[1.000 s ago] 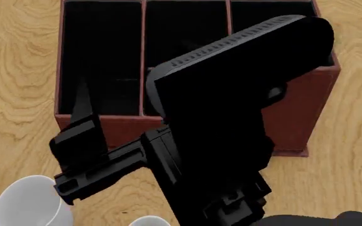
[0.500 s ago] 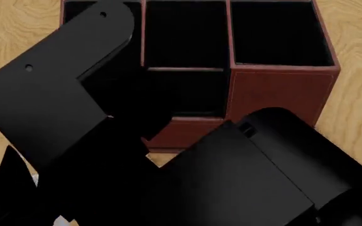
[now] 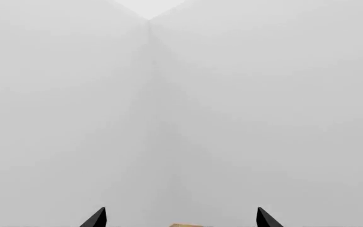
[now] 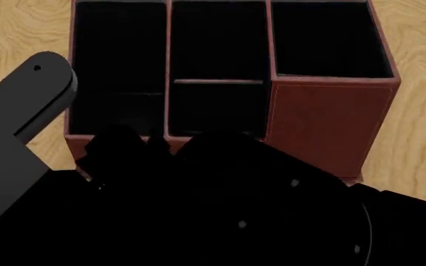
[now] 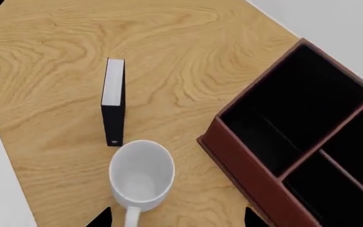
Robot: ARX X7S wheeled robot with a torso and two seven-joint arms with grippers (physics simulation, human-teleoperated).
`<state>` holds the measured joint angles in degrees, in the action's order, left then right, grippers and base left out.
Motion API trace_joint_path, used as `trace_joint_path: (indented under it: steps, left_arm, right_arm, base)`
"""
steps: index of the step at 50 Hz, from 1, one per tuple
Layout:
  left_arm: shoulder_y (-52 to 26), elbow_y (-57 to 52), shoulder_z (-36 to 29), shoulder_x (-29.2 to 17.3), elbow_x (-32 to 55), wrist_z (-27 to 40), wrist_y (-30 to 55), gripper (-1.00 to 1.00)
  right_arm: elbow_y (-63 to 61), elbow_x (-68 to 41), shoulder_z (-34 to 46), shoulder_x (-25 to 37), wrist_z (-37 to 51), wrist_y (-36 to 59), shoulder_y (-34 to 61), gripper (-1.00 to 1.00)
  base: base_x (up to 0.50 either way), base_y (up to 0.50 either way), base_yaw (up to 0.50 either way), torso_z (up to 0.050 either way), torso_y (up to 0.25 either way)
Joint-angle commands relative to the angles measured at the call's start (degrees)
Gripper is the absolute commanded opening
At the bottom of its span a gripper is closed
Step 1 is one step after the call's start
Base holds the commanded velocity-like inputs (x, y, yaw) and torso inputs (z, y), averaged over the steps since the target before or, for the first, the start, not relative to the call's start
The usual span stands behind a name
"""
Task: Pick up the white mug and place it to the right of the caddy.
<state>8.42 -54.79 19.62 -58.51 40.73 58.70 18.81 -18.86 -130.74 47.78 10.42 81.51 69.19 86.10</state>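
Two dark fingertips of the left end effector (image 3: 180, 222) poke into the edge of the left wrist view, set wide apart with nothing between them; beyond them is only pale grey wall meeting at a corner, plus a sliver of wood between the tips.

In the head view, black arm links fill the lower half and hide both end effectors. Past them stands the caddy (image 4: 324, 122), reddish-brown with black-lined compartments and one taller corner section, on the wooden table (image 4: 420, 138). The white mug is not visible here.

In the right wrist view, the right end effector (image 5: 176, 218) shows two dark fingertips spread wide, empty. The white mug (image 5: 141, 174) stands upright on the table just ahead of them, nearer one fingertip, its handle pointing back toward the end effector. Just beyond the mug, a small black box with a white edge (image 5: 113, 100) stands on the table. The caddy lies beside the mug, apart from it, off toward the other fingertip.
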Motion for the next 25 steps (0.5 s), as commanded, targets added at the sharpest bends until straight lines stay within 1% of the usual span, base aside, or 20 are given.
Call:
trace_joint_path:
  steps: [1,12,14,15,21,22,25]
  left_arm:
    - [0.3,0.9,-0.5,0.6,-0.8,-0.5,-0.8,1.00]
    - [0.5,1.3,-0.9,1.0,-1.5,-0.9,-1.5,1.00]
    - [-0.2,0.9,0.3,0.0,0.6,-0.3,-0.5,1.00]
    - [0.9,1.4,-0.7,1.2,-1.6,-1.0,-1.7,1.00]
    - [2.0,1.5,-0.4,1.9,-2.3,-1.3,-2.3,1.00]
    - [1.0,1.1,0.4,0.8,-0.3,-0.6,-1.2,1.00]
    - [0.7,1.0,0.8,0.4,0.5,-0.6,-0.9,1.00]
  right_arm:
    - [1.4,-1.3,4.2,-0.7,0.3,-1.6,1.0,1.00]
    - [4.1,-0.7,5.5,-1.0,-2.2,-2.0,1.0,1.00]
    - [4.8,-0.2,5.6,-1.1,-2.7,-1.9,1.0,1.00]
    - [5.2,0.1,5.7,-1.1,-3.1,-1.9,0.8,1.00]
    - [6.2,0.0,6.7,-1.6,-3.7,-2.9,-0.1,1.00]
    - [6.3,0.0,6.9,-1.7,-3.8,-3.0,-0.2,1.00]
    - [6.4,0.5,7.1,-2.2,-4.2,-3.3,-0.3,1.00]
  base:
    - [0.00,0.00,0.00,0.000,0.000]
    - [0.00,0.00,0.00,0.000,0.000]
    - [0.00,0.00,0.00,0.000,0.000]
    - [0.00,0.00,0.00,0.000,0.000]
    - [0.00,0.00,0.00,0.000,0.000]
    - [0.00,0.00,0.00,0.000,0.000]
    - [0.00,0.00,0.00,0.000,0.000]
